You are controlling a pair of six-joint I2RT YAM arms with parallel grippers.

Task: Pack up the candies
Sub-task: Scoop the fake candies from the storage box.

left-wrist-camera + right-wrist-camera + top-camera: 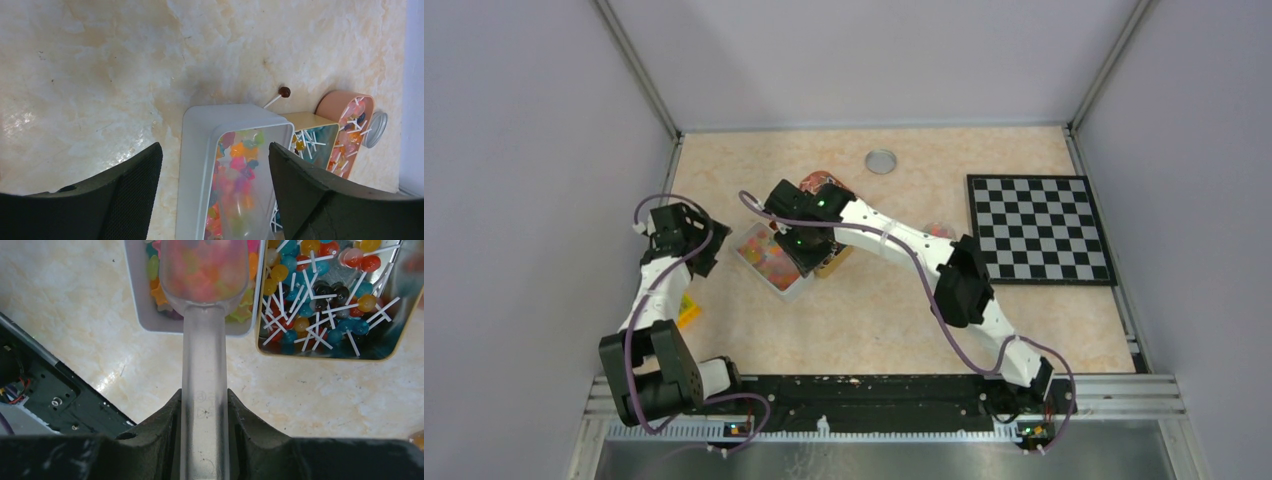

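Note:
My right gripper [204, 400] is shut on the handle of a clear plastic scoop [204, 355]. The scoop's bowl hangs over a white tray [137, 300] and holds a blurred mass of pink, orange and yellow candies [202, 272]. The tray holds mixed coloured sweets [240, 152], some star-shaped. In the top view my right gripper [799, 242] covers the tray's right edge. My left gripper [215, 147] is open and empty, beside the tray. It sits left of the tray in the top view [706, 250]. The scoop [245, 200] shows between its fingers.
A gold-rimmed tin [325, 357] of lollipops stands against the tray, with a pink container [335, 102] of lollipops beyond it. One loose lollipop [284, 92] lies on the table. A round lid [881, 161] lies at the back, a checkerboard [1039, 228] at the right, a yellow object [688, 312] by the left arm.

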